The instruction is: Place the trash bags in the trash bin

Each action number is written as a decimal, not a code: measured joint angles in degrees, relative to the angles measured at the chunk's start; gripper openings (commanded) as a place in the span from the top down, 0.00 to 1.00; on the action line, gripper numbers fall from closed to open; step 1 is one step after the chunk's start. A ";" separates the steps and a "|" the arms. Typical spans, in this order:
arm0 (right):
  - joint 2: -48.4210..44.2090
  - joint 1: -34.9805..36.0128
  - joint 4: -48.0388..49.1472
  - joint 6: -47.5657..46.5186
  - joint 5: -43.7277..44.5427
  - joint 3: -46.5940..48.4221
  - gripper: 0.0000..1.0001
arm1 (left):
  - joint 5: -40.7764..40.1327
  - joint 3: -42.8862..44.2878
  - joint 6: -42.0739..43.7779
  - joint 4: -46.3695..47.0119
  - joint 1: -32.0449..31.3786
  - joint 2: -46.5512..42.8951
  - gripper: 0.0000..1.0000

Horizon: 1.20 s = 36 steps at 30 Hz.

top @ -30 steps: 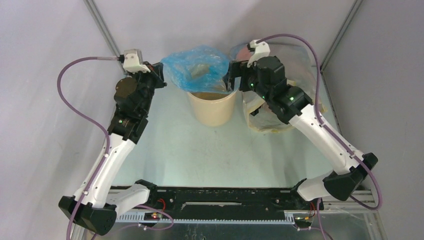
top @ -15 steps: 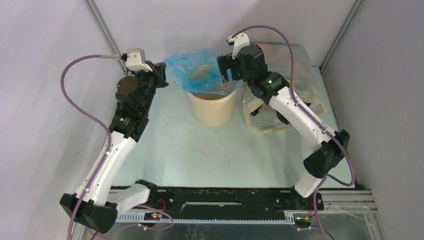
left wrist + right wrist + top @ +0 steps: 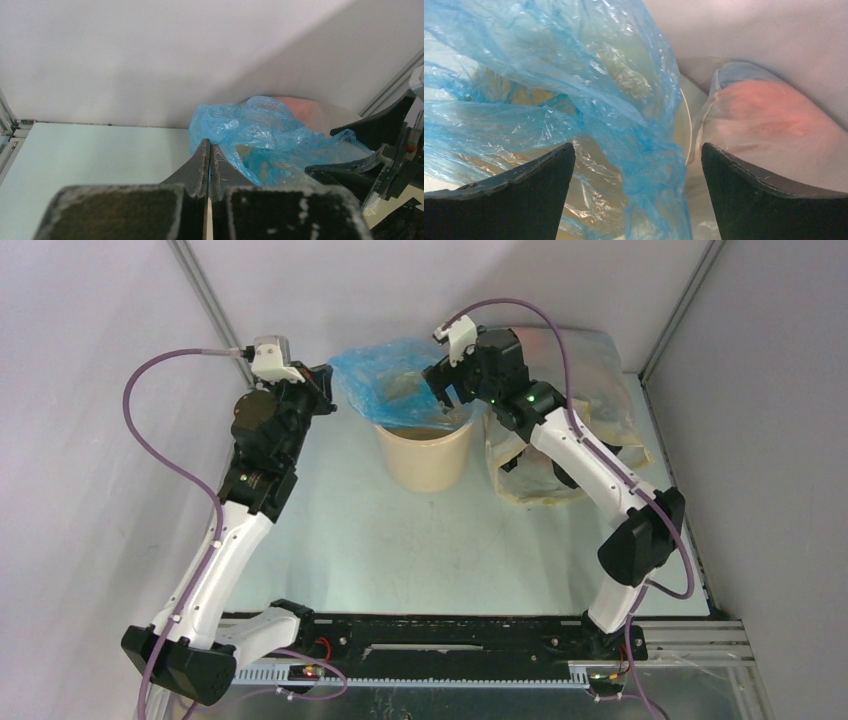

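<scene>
The light-blue trash bag (image 3: 392,380) is spread open over the back of the tan trash bin (image 3: 425,458), hanging partly into its mouth. My left gripper (image 3: 326,390) is shut on the bag's left edge; in the left wrist view the closed fingertips (image 3: 209,145) meet the blue film (image 3: 255,135). My right gripper (image 3: 447,398) is open above the bag's right side. In the right wrist view its jaws (image 3: 638,147) stand wide apart with a fold of the bag (image 3: 644,170) between them, not pinched. The bin's rim (image 3: 686,131) shows behind the fold.
A large cloudy plastic sack (image 3: 605,390) stands right of the bin against the back wall; it shows pinkish in the right wrist view (image 3: 769,120). Grey walls and metal corner posts (image 3: 205,285) enclose the table.
My right arm has swung left, off the sack's side, bringing its open gripper over the bag's right side. The left arm has stayed in place, holding the bag.
</scene>
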 measured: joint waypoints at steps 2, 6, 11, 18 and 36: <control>0.59 0.70 1.01 -1.33 0.28 -0.04 0.13 | 0.07 0.00 0.00 0.00 0.07 0.02 1.00; 3.45 1.75 2.60 -2.95 2.95 1.38 0.61 | 0.11 0.00 -0.02 0.00 0.24 0.02 1.00; 6.73 1.92 2.25 -1.66 5.42 3.26 0.98 | 0.15 0.00 -0.07 0.02 0.33 0.02 1.00; 7.19 2.25 -3.87 1.64 3.08 6.60 1.00 | 0.90 0.00 -0.48 0.09 0.68 0.04 1.00; 6.23 -3.80 -24.98 27.58 -25.38 21.16 1.00 | 0.79 0.02 -0.42 -0.66 1.20 3.10 1.00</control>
